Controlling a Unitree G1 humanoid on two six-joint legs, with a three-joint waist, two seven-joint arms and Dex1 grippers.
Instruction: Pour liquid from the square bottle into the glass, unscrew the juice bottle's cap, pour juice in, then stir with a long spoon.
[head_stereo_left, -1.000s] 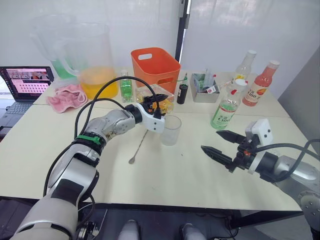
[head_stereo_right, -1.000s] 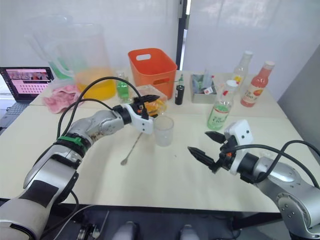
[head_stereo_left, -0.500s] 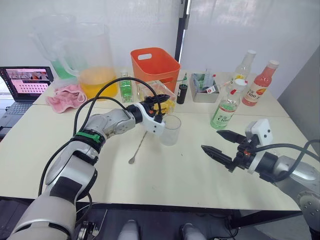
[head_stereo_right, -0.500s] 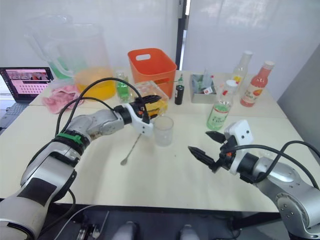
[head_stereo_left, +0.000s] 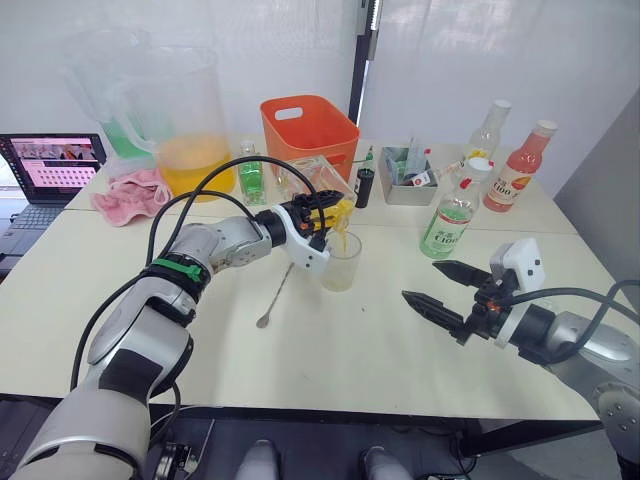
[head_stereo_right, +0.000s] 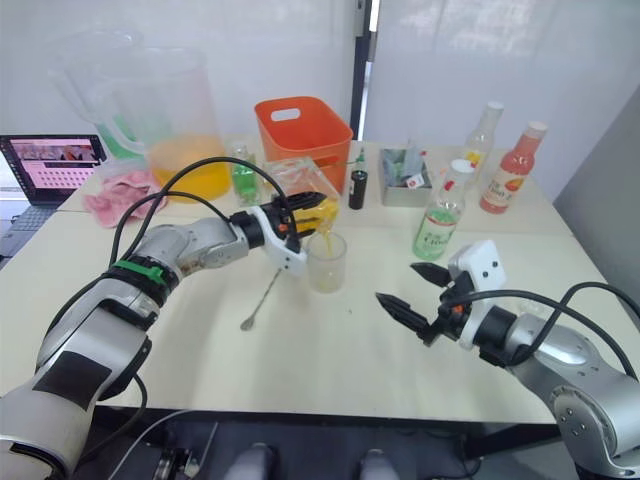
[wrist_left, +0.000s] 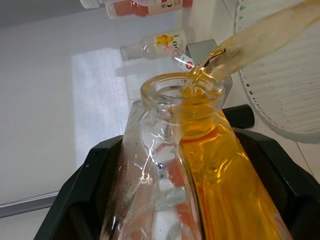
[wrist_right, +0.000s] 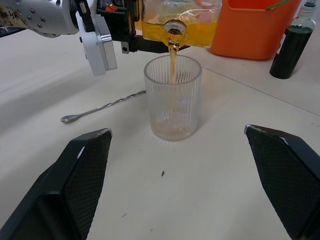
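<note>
My left gripper (head_stereo_left: 322, 208) is shut on the square bottle (head_stereo_left: 320, 188), holding it tipped over the glass (head_stereo_left: 341, 262). A thin stream of yellow liquid runs from the bottle's open neck (wrist_right: 172, 31) into the glass (wrist_right: 172, 100), where a little liquid lies at the bottom. The long spoon (head_stereo_left: 275, 293) lies flat on the table just left of the glass. The juice bottle (head_stereo_left: 449, 222) stands upright to the right, its white cap (head_stereo_right: 461, 168) on. My right gripper (head_stereo_left: 418, 280) hovers open and empty over the table, right of the glass.
A big pitcher (head_stereo_left: 185, 120) of orange liquid, an orange basket (head_stereo_left: 310, 130), a small green bottle (head_stereo_left: 252, 178) and a dark bottle (head_stereo_left: 364, 186) stand behind. A grey box (head_stereo_left: 408, 165), a pink-liquid bottle (head_stereo_left: 520, 170), a pink cloth (head_stereo_left: 135, 192) and a laptop (head_stereo_left: 50, 165) line the back.
The left gripper has tipped the square bottle further over the glass, and yellow liquid now pours out. The right gripper has stayed put.
</note>
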